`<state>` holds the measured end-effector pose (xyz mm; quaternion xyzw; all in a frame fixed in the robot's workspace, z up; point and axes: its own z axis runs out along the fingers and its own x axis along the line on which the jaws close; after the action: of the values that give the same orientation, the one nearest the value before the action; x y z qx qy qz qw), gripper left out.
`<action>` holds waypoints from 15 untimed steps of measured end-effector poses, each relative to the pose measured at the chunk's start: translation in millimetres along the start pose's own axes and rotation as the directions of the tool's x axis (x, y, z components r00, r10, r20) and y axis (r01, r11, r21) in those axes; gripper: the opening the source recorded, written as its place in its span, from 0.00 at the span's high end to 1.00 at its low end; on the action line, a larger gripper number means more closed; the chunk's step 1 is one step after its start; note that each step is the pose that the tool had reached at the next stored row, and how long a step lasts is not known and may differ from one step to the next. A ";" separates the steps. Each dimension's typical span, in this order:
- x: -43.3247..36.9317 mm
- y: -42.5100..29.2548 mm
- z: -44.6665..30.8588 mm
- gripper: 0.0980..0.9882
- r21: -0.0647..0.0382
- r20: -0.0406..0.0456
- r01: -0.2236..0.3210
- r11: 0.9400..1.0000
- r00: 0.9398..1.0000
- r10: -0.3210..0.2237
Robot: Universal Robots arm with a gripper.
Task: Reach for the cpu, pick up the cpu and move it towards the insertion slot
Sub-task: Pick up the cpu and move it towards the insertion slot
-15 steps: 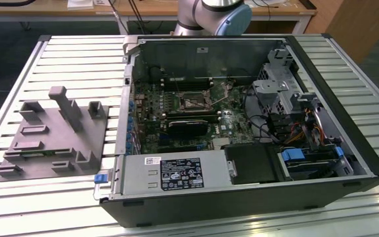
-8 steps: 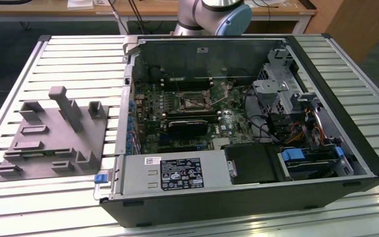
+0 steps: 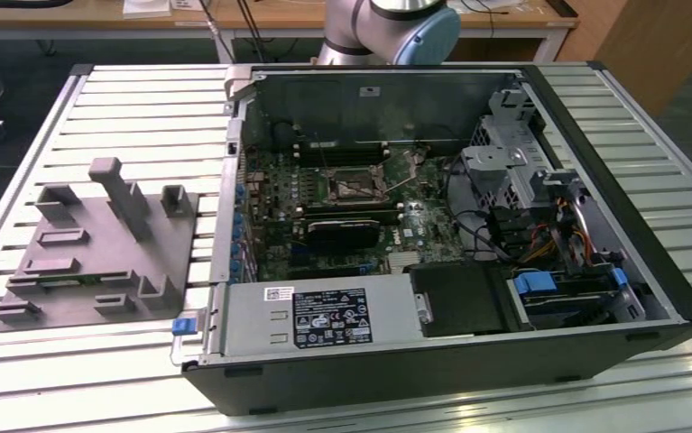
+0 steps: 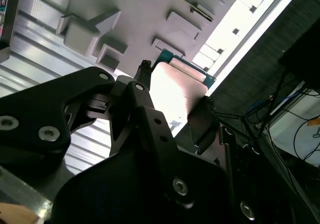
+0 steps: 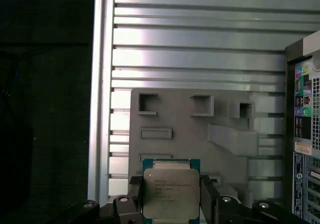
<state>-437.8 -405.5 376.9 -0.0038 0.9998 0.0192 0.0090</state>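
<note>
In the first wrist view my gripper (image 5: 171, 196) is shut on the cpu (image 5: 171, 190), a pale silvery square chip with a green rim. One black finger presses on each of two opposite edges. The chip hangs well above the grey plastic fixture (image 5: 200, 129). The second wrist view shows the same chip (image 4: 175, 89) as a pale plate with a teal edge, held between the black fingers (image 4: 142, 84). In the exterior view the insertion slot (image 3: 353, 188) is a shiny metal frame with a dark centre, on the motherboard inside the open computer case (image 3: 598, 144).
The grey fixture (image 3: 93, 244) with raised blocks lies on the slatted metal table (image 3: 141, 99), at the exterior view's left of the case. A black finned module (image 3: 343, 233) sits just in front of the slot. The power supply (image 3: 309, 316) and drive cage (image 3: 526, 171) crowd the case. The arm's base (image 3: 394, 27) stands behind it.
</note>
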 end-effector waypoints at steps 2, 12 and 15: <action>-3.7 -0.1 0.1 0.50 0.000 0.000 0.000 1.000 1.000 0.000; -21.3 -0.2 0.4 0.50 0.000 0.000 0.000 1.000 1.000 0.000; -26.7 -0.2 0.5 0.50 0.000 0.000 0.000 1.000 1.000 0.000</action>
<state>-411.1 -405.6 376.9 -0.0038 0.9998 0.0192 0.0090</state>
